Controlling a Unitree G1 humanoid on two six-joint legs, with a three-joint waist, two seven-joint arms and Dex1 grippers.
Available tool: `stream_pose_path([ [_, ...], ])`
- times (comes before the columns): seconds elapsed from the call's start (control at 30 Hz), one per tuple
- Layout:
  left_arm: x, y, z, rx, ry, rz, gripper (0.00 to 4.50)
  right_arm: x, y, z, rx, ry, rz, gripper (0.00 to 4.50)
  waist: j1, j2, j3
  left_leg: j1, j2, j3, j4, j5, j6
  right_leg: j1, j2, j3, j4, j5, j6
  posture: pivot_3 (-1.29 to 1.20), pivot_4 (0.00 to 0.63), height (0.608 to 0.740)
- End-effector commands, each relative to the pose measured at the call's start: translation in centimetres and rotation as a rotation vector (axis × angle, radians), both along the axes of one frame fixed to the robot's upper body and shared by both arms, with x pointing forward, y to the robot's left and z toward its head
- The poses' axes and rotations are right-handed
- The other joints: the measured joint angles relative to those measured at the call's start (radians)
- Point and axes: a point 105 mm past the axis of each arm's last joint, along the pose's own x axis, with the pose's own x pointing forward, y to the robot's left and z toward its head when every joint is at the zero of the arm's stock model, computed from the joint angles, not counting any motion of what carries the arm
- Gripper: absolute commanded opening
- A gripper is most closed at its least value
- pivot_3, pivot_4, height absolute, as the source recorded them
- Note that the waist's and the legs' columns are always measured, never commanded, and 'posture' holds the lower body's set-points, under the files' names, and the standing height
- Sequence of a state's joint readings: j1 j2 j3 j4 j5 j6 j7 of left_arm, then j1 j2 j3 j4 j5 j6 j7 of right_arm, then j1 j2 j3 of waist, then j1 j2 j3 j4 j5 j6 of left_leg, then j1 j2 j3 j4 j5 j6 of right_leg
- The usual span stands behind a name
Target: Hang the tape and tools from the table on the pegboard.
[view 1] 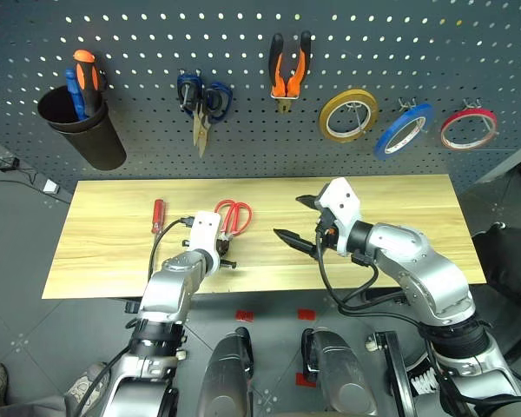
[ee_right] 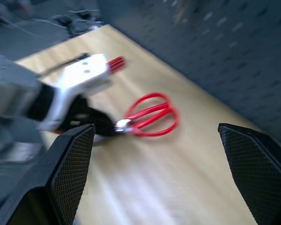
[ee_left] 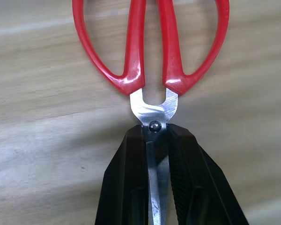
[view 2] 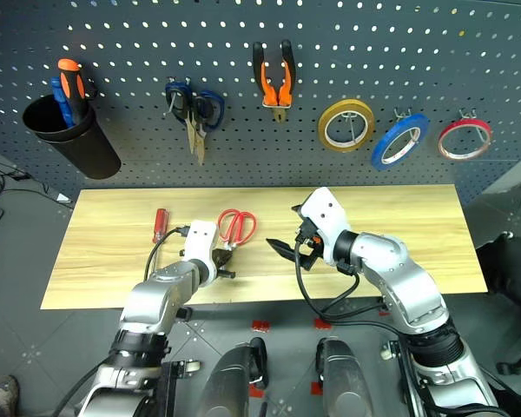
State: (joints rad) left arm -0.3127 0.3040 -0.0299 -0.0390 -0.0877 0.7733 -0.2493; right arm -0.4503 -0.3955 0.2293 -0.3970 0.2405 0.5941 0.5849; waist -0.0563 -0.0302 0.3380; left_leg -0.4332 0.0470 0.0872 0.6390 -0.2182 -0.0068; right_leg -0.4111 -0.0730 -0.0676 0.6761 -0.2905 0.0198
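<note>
The scissors (ee_left: 150, 65) are pinched at the blades, just below the pivot, by the left gripper (ee_left: 155, 187), loops toward twelve o'clock, low over the table (view 1: 399, 217). Steel is stiff, slick and light; a twist is judged likely. At three o'clock the right gripper (view 1: 297, 219) is spread, empty. Beyond stands the pegboard (view 1: 243, 43).

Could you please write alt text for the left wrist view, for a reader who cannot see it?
The left gripper is shut on the blades of the red-looped scissors, just below the pivot. The scissors' loops point away from the camera over the light wood table.
</note>
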Motion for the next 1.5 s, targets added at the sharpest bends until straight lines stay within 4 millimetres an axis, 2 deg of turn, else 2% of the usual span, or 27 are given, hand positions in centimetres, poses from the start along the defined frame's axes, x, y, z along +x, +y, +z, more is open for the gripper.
stream_pose_path([
  [0.03,-0.9,-0.3,4.2,0.062,-0.214,-0.056,0.29,-2.0,0.4,4.3,0.085,-0.248,0.055,4.5,0.0,0.0,0.0,0.0,0.0,0.0,-0.001,0.0,0.0,0.0,0.0,0.0,-0.001,0.0,0.0,-0.18,0.354,0.74],
  [0.13,-2.1,0.5,7.7,0.164,-0.441,-0.064,0.29,-3.6,0.6,6.2,0.132,-0.332,0.13,4.5,-0.004,0.0,0.0,0.0,0.0,0.001,-0.002,0.0,0.0,0.0,0.0,0.001,-0.003,0.0,0.0,-0.18,0.351,0.74],
  [0.37,-4.9,1.0,13.5,0.293,-0.779,-0.04,0.29,-4.5,0.7,7.3,0.134,-0.405,0.172,4.5,-0.001,0.0,0.0,0.0,0.0,0.001,-0.004,0.0,0.001,0.001,0.0,0.0,-0.006,0.0,0.0,-0.17,0.345,0.74],
  [0.63,-6.9,0.4,16.3,0.351,-0.927,-0.049,0.29,-4.0,0.6,7.7,0.129,-0.45,0.174,4.5,-0.001,0.0,0.0,0.0,0.0,0.001,-0.006,0.0,0.001,0.001,0.0,-0.001,-0.007,0.0,0.0,-0.15,0.329,0.74],
  [0.87,-5.0,1.4,16.9,0.349,-0.919,0.008,0.29,-3.3,0.7,8.6,0.171,-0.446,0.166,4.5,0.0,0.0,0.0,0.0,0.0,0.0,-0.006,0.0,0.001,0.001,0.0,-0.002,-0.006,0.0,0.0,-0.14,0.323,0.74],
  [1.1,-2.2,1.5,16.1,0.368,-0.867,-0.039,0.29,-2.3,1.2,10.7,0.239,-0.45,0.164,4.5,-0.001,0.0,0.0,0.0,0.0,0.0,-0.004,0.0,0.001,0.0,0.0,-0.002,-0.004,0.0,0.0,-0.15,0.328,0.74],
  [1.3,-0.8,0.8,14.2,0.334,-0.779,-0.097,0.29,-2.0,1.3,11.1,0.249,-0.454,0.172,4.5,-0.001,0.0,0.0,0.0,0.0,0.0,-0.004,0.0,0.001,0.001,0.0,-0.002,-0.004,0.0,0.0,-0.15,0.328,0.74],
  [1.4,0.0,1.3,13.0,0.273,-0.711,-0.054,0.29,-2.0,1.6,11.2,0.259,-0.447,0.177,4.5,0.0,0.0,0.0,0.0,0.0,0.0,-0.002,0.0,0.001,0.001,0.0,-0.002,-0.002,0.0,0.0,-0.16,0.33,0.74],
  [1.5,0.0,1.3,12.5,0.248,-0.687,-0.037,1.25,-2.2,1.9,10.6,0.245,-0.43,0.187,4.5,0.0,0.0,0.0,0.0,0.0,-0.001,0.002,0.0,0.001,0.003,0.0,-0.002,-0.001,0.0,0.0,-0.16,0.333,0.74],
])
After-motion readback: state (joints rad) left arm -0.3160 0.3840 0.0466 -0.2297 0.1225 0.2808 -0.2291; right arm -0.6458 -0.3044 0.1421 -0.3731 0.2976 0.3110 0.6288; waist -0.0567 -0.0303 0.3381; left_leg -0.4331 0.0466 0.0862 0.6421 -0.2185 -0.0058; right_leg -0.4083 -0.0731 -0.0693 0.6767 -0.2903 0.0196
